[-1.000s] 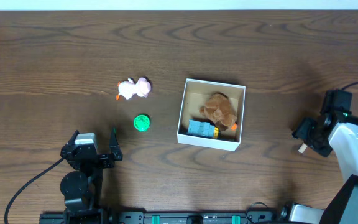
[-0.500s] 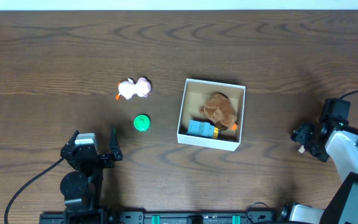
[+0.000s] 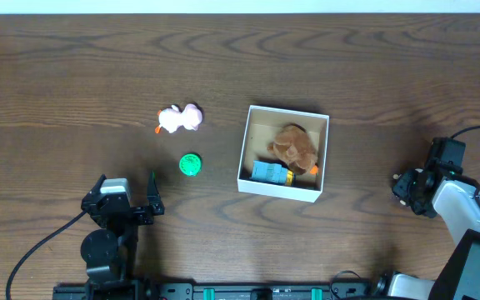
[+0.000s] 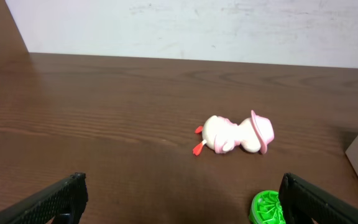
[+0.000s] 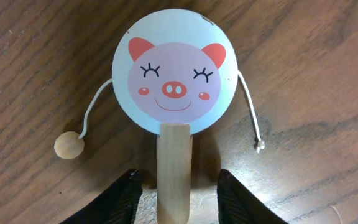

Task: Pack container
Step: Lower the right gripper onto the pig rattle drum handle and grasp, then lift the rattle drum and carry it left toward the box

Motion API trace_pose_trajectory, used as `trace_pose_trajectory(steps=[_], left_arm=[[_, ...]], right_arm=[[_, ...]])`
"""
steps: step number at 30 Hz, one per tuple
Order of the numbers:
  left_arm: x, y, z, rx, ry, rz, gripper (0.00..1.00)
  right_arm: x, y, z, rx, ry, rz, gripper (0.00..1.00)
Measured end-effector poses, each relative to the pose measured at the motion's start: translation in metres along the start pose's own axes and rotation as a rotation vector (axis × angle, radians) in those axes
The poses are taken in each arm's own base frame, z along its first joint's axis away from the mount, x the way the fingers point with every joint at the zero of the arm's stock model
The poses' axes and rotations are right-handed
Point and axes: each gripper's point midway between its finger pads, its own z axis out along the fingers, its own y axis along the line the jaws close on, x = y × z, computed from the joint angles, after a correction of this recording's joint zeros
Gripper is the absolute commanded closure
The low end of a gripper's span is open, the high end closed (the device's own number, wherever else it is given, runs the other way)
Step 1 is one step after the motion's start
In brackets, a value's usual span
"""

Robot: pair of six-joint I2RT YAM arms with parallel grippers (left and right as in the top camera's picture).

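Two toys lie in the container [image 3: 283, 109], seen from overhead: a brown plush animal [image 3: 295, 147] filling the upper right of its brown floor, and a blue block [image 3: 266, 172] with a yellow-orange end against the near wall, touching the plush. The white-walled container stands on the dark wooden tabletop [image 3: 73, 75] a little right of centre. Well to its left lie a pink and white figure [image 3: 180, 118] and, nearer the robot, a small green round piece [image 3: 190, 164], the two apart from each other. The left tool [image 3: 126, 185] sits at the near edge with its fingers spread wide and nothing between them; the right tool [image 3: 407, 188] is low over the tabletop, well to the right of the container. In the left wrist view, the left tool [image 4: 182, 186] is spread wide and empty, and beyond it the pink and white figure [image 4: 232, 134] lies on its side, pink hat to the right, with the green round piece [image 4: 268, 208] nearer and to the right. In the right wrist view, a pig-faced rattle drum [image 5: 173, 81] lies flat, its wooden handle [image 5: 174, 168] pointing at the camera, a bead [image 5: 69, 145] on the left string; the right tool [image 5: 179, 198] straddles the handle, its jaws apart, with tabletop showing on both sides
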Motion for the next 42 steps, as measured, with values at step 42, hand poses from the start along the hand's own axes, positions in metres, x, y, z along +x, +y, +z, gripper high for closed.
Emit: trace_pose_trajectory(steps=[42], left_arm=[[0.0, 0.0, 0.0, 0.0, 0.0, 0.0, 0.02]], right_arm=[[0.032, 0.195, -0.142, -0.384, -0.115, -0.561, 0.99]])
